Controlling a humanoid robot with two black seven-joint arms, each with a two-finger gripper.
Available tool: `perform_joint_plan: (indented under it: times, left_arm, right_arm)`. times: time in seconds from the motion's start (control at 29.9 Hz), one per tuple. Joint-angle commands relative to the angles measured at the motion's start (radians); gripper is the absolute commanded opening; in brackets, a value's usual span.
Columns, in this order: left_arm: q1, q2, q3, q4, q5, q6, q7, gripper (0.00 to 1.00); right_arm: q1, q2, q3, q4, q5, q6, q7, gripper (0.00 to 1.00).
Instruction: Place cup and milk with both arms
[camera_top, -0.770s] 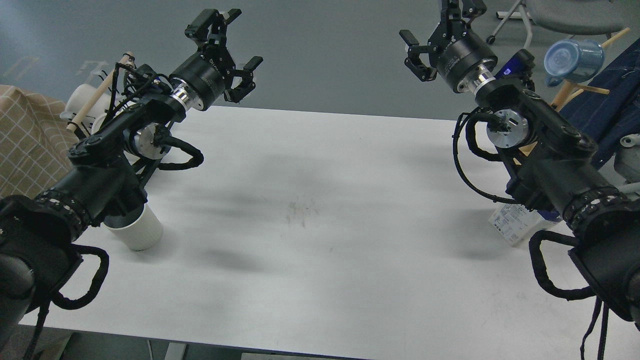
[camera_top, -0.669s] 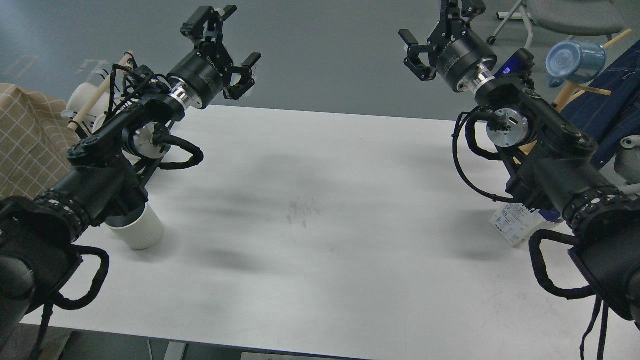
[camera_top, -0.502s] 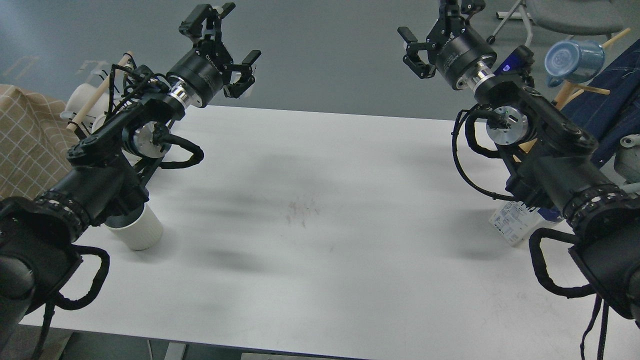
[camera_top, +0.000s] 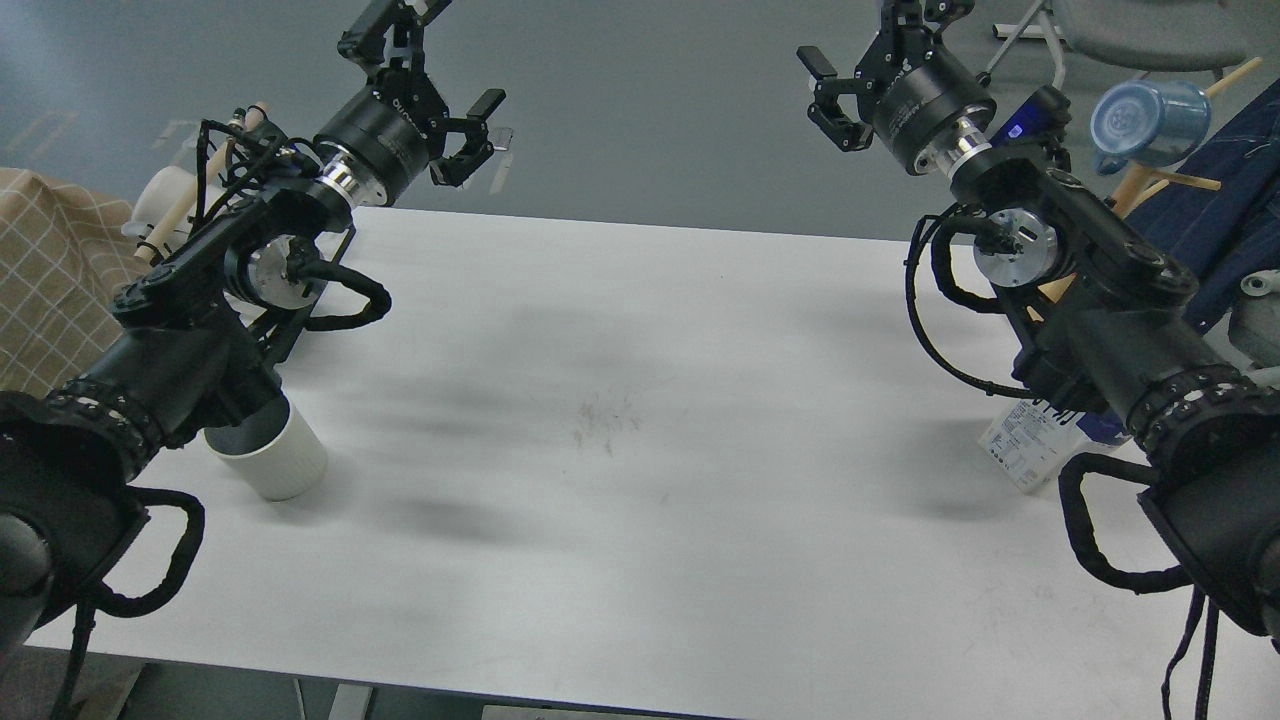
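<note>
The cup (camera_top: 268, 452) stands upright on the white worktop (camera_top: 640, 420) near its left edge, towards the near side. Its dark inside shows only as a sliver, so whether anything is in it cannot be told; the left arm's thick lower part covers most of the rim. The milk (camera_top: 1030, 443) sits near the worktop's right edge, and only a corner of its white printed lower part and a bit of blue show from under the right arm; its top and cap are hidden. A blue mug (camera_top: 1150, 122) hangs tipped on a wooden peg beyond the worktop's far right corner, its mouth turned this way, contents not readable.

The left gripper (camera_top: 425, 65) is raised past the worktop's far left edge, fingers spread wide and holding nothing; one finger is cut off by the top of the view. The right gripper (camera_top: 880, 55) is up beyond the far right part of the worktop, likewise spread and empty, its upper finger partly cut off.
</note>
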Motion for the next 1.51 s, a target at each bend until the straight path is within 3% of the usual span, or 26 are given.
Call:
perform_joint_plan:
  times: [0.0, 0.5, 0.87, 1.14, 1.47]
  left_arm:
    - [-0.002, -0.001, -0.043, 0.028, -0.008, 0.0, -0.004, 0.99]
    - [-0.009, -0.01, -0.049, 0.066, 0.008, 0.0, 0.027, 0.99]
    - [-0.016, -0.009, -0.049, 0.06, 0.006, 0.0, 0.024, 0.99]
    - [0.001, 0.002, -0.049, 0.018, 0.005, 0.0, 0.01, 0.99]
    - [0.001, 0.031, -0.069, 0.009, -0.008, 0.0, 0.016, 0.99]
  right_arm:
    - [0.002, -0.006, -0.001, -0.024, -0.001, 0.0, 0.002, 1.0]
    - [0.026, 0.009, 0.0, -0.084, 0.004, 0.0, 0.004, 1.0]
    - [0.089, 0.009, -0.008, -0.159, 0.002, 0.0, 0.002, 1.0]
    - [0.084, 0.009, -0.012, -0.187, 0.002, 0.0, 0.041, 1.0]
    - [0.1, 0.009, -0.012, -0.208, 0.002, 0.0, 0.047, 1.0]
